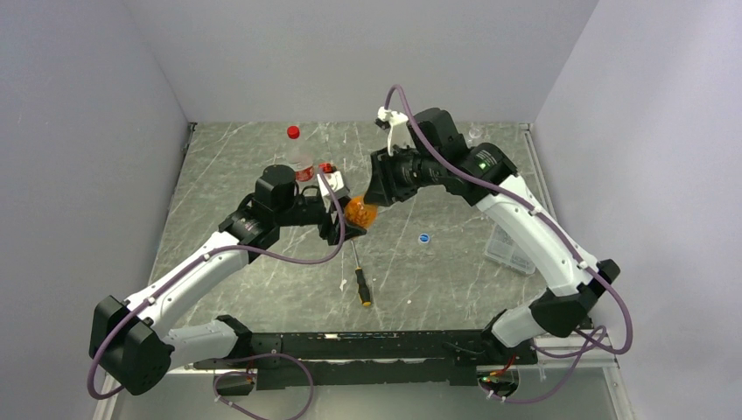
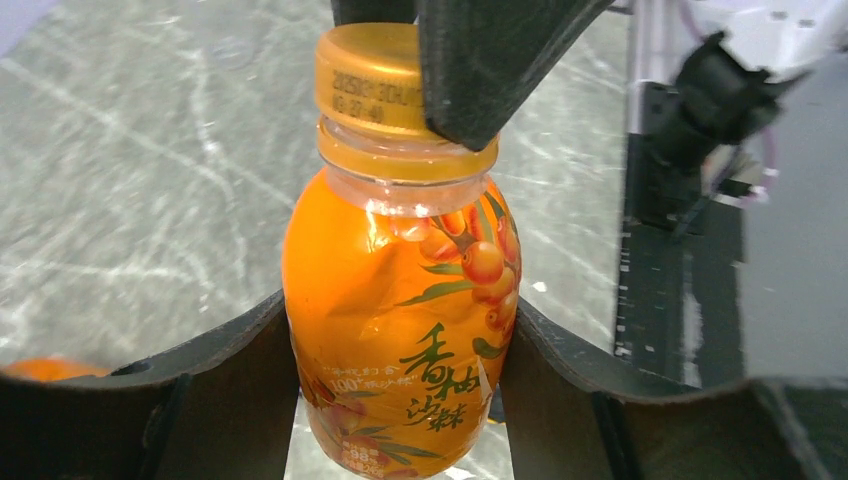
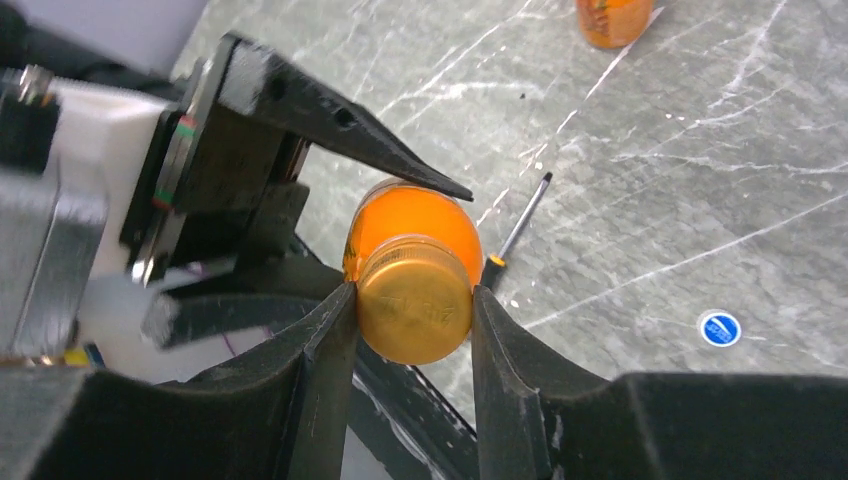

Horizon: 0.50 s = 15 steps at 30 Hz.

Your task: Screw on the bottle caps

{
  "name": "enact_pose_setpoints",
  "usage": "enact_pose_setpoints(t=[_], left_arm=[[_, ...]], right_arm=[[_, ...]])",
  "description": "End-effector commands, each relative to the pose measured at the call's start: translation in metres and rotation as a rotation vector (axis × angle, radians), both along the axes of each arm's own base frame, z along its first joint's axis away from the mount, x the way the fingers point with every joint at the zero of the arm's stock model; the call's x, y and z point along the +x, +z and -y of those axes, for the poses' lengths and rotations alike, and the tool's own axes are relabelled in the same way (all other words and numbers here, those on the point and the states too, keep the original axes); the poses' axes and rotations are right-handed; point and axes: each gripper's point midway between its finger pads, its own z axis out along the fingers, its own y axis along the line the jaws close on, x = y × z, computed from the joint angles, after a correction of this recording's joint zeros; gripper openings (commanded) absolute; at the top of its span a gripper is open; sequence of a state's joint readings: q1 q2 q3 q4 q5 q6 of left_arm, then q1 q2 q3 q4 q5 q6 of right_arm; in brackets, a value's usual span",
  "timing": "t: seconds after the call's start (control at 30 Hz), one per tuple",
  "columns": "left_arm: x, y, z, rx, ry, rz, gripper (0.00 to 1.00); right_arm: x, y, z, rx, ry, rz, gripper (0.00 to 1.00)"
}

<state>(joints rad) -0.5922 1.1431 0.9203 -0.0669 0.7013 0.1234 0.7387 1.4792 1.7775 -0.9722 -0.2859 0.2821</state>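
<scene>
A squat amber-orange bottle (image 1: 360,213) is held above the table between both arms. My left gripper (image 2: 400,400) is shut on the bottle's body (image 2: 400,330). My right gripper (image 3: 413,305) is shut on its orange cap (image 3: 413,300), which sits on the bottle's neck (image 2: 370,80). In the top view the left gripper (image 1: 339,226) and the right gripper (image 1: 372,199) meet at the bottle. A second amber bottle (image 3: 612,20) stands on the table. A white cap with a blue centre (image 1: 424,237) lies to the right. A taller clear bottle (image 1: 302,166) carries a red cap (image 1: 293,132).
A black-and-orange screwdriver (image 1: 360,280) lies on the table below the held bottle. A clear plastic box (image 1: 512,249) sits at the right under the right arm. Another red cap (image 1: 326,167) shows beside the tall bottle. Grey walls close the back and sides.
</scene>
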Motion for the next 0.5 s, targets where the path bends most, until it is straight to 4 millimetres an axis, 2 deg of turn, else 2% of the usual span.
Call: enact_pose_setpoints(t=[0.0, 0.17, 0.23, 0.4, 0.47], left_arm=[[0.055, 0.109, -0.007, -0.176, 0.243, 0.391, 0.0], [0.07, 0.118, -0.006, -0.16, 0.32, 0.466, 0.0], [0.071, 0.116, -0.004, -0.154, 0.325, 0.463, 0.0], [0.066, 0.098, -0.005, -0.118, 0.316, 0.413, 0.0], [0.062, 0.084, -0.007, -0.09, 0.313, 0.358, 0.0]], right_arm=[[-0.005, -0.031, -0.024, 0.026, -0.142, -0.253, 0.19], [0.014, -0.05, -0.033, 0.026, -0.269, -0.313, 0.16], [0.02, -0.051, -0.035, 0.026, -0.29, -0.311, 0.16], [0.028, -0.035, -0.034, 0.051, -0.305, -0.255, 0.24], [0.031, -0.022, -0.028, 0.064, -0.317, -0.211, 0.33]])
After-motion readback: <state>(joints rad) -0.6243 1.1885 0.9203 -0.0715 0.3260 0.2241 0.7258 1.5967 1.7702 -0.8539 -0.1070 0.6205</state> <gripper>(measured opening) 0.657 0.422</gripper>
